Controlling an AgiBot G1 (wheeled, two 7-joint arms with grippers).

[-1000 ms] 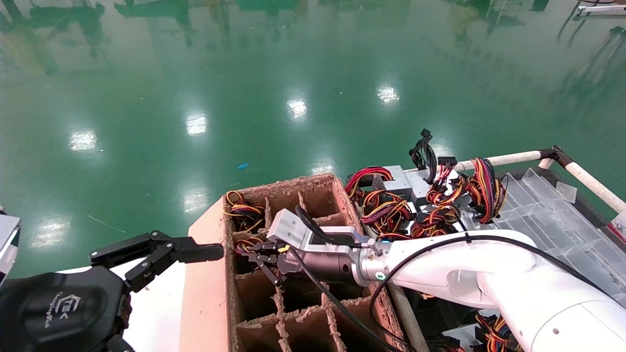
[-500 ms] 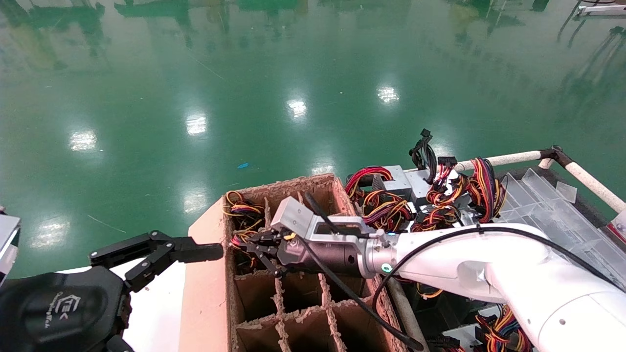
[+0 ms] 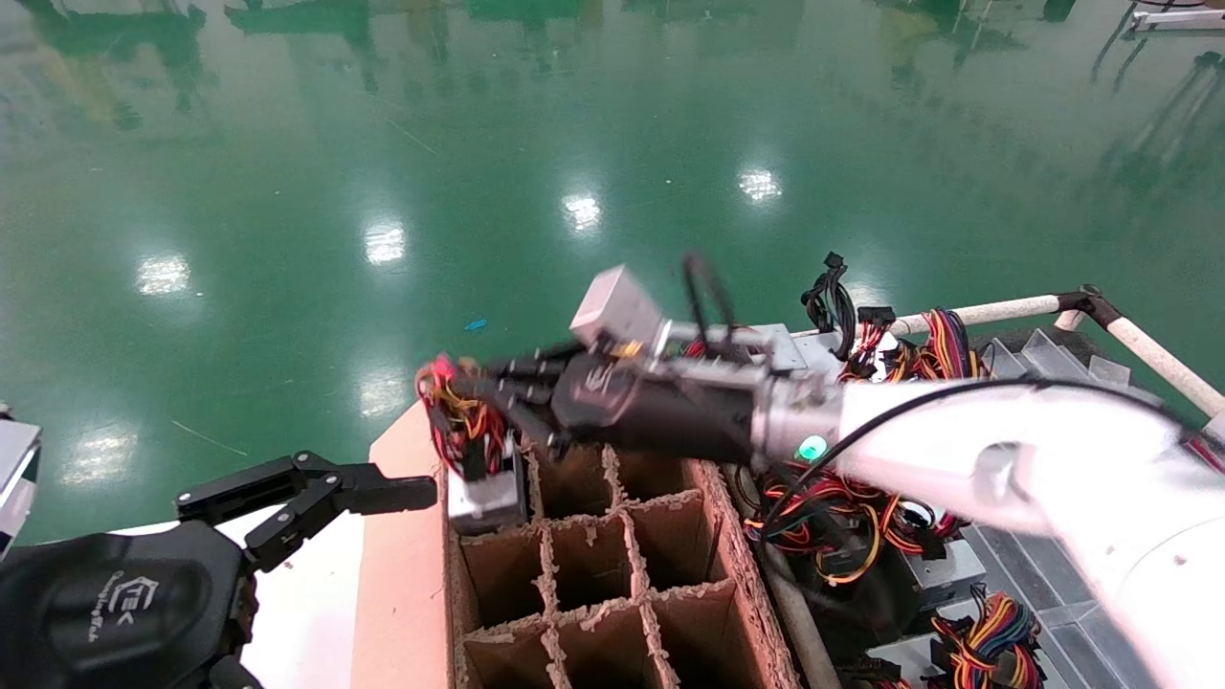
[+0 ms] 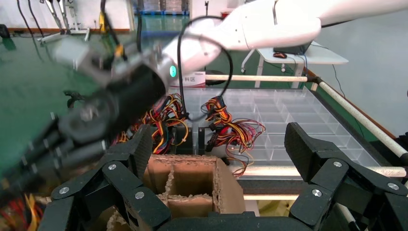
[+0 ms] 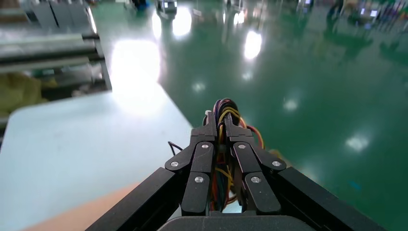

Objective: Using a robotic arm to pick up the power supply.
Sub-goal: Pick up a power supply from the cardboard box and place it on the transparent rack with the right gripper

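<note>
Right gripper [image 3: 478, 392] is clamped on the wire bundle [image 3: 455, 416] of the power supply [image 3: 486, 496], its two black fingers [image 5: 208, 137] pressed together around the red, yellow and orange strands in the right wrist view. From the head view, the robotic arm [image 3: 957, 445] reaches across from the right, above the cardboard divider box [image 3: 593, 574], with its black housing over the far row of cells. The power supply hangs below the gripped wires, a grey metal body at the far left corner of the box, partly above the cell rim; whether it touches the cardboard cannot be told. Left gripper [image 3: 316, 502] sits low at the left, beside the pale flap of the box, with its fingers [image 4: 308, 154] spread wide apart and holding nothing. More power supplies [image 3: 861, 536] with tangled coloured wires lie in a heap to the right of the box, next to a clear plastic tray [image 3: 1053, 368] bordered by a white rail [image 3: 995, 311]. Green glossy floor [image 3: 478, 144] fills the background
</note>
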